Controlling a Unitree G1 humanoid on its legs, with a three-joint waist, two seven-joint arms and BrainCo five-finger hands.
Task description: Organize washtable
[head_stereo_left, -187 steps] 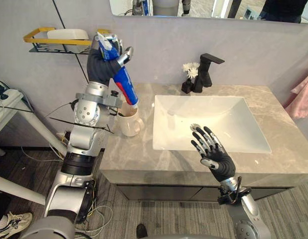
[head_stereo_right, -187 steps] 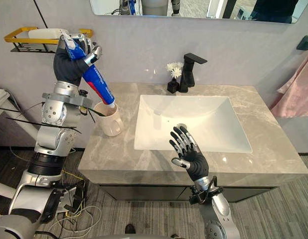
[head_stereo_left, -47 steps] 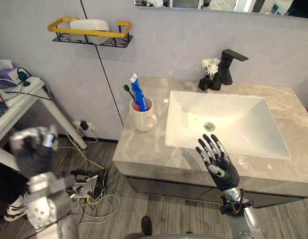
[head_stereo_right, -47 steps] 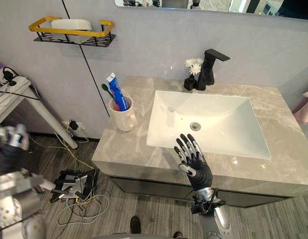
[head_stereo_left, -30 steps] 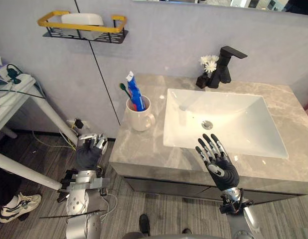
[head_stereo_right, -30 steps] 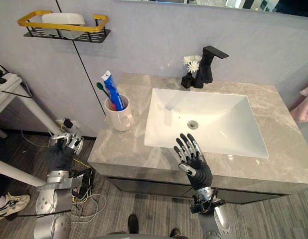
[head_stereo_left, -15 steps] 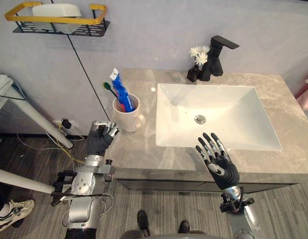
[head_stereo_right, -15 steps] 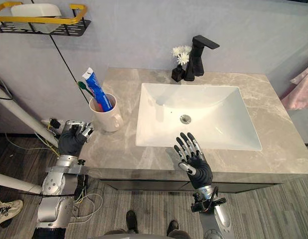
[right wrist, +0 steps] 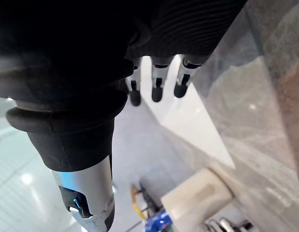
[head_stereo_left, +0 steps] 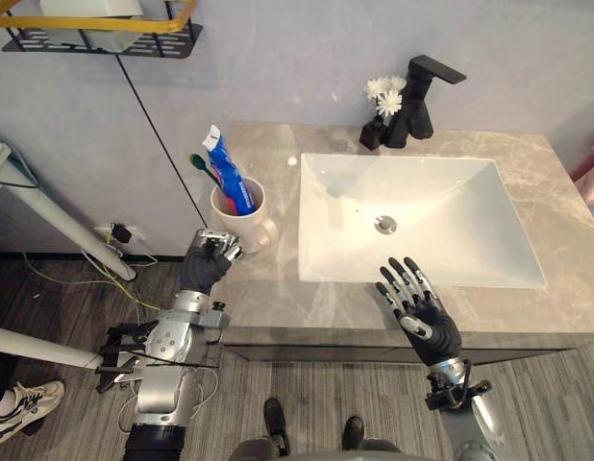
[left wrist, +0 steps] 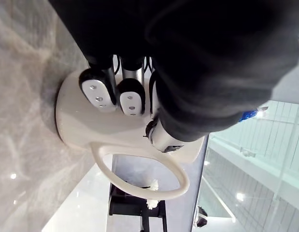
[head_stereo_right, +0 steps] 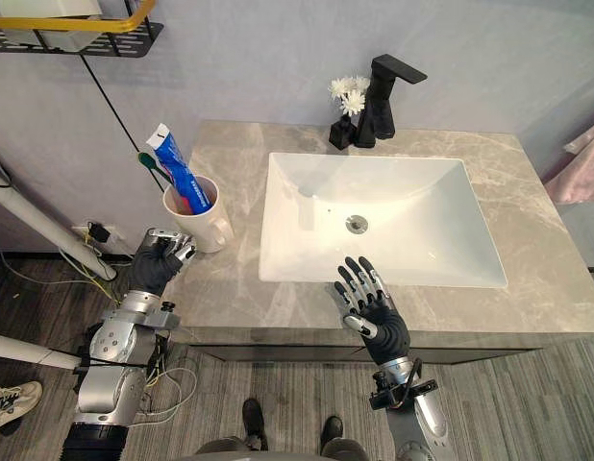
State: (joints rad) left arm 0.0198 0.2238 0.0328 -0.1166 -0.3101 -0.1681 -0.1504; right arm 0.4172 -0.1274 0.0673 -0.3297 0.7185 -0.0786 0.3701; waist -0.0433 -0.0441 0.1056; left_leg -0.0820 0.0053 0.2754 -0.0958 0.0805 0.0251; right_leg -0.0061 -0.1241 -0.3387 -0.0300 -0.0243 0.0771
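Grey marble countertop (head_stereo_left: 278, 288), left front edge: my left hand (head_stereo_left: 207, 267) has come down from above to the 7 o'clock side of the white mug (head_stereo_left: 241, 213). Its fingers are loosely bent and hold nothing; I cannot tell if they touch the mug. The toothpaste (head_stereo_left: 224, 173) and toothbrush (head_stereo_left: 203, 166) stand in the mug. My right hand (head_stereo_left: 424, 317) hovers spread and empty at 6 o'clock of the sink (head_stereo_left: 441, 211). Judgement: the mug is the next item to handle.

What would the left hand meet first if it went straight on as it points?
The white mug: the left hand points at its lower wall from very close. Whether the fingertips touch it is unclear.
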